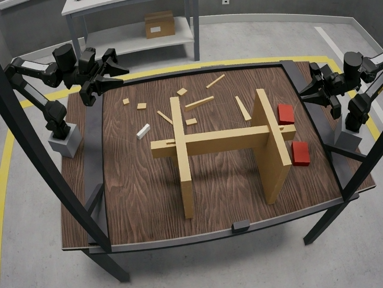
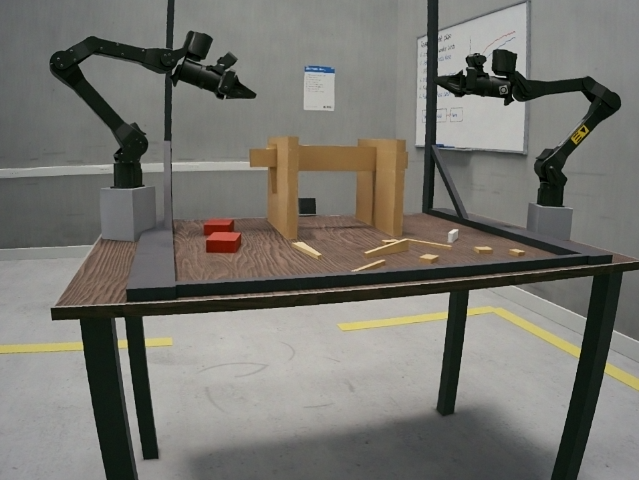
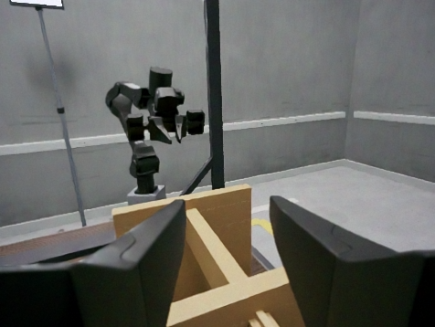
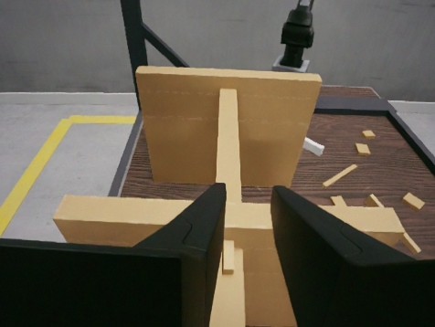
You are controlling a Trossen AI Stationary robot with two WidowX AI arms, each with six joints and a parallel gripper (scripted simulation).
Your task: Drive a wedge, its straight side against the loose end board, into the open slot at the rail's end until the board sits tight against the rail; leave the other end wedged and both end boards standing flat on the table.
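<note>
A tan rail (image 1: 222, 137) runs through two upright end boards, one at the left (image 1: 181, 155) and one at the right (image 1: 271, 145). Both boards stand on the table. A small wedge (image 1: 170, 141) sits in the rail's left-end slot. Another wedge (image 4: 228, 257) sits in the right-end slot. Loose wedges (image 1: 242, 107) (image 1: 198, 103) lie on the table behind the rail. My left gripper (image 1: 125, 76) (image 3: 227, 206) is open and empty, high above the table's far left corner. My right gripper (image 1: 301, 95) (image 4: 248, 195) is open and empty, high beyond the rail's right end.
Two red blocks (image 1: 285, 114) (image 1: 300, 153) lie by the right end board. A white block (image 1: 143, 130), thin strips (image 1: 215, 81) (image 1: 164, 117) and small tan blocks (image 1: 141, 106) (image 1: 182, 91) lie behind the rail. A dark raised frame (image 1: 92, 139) edges the table.
</note>
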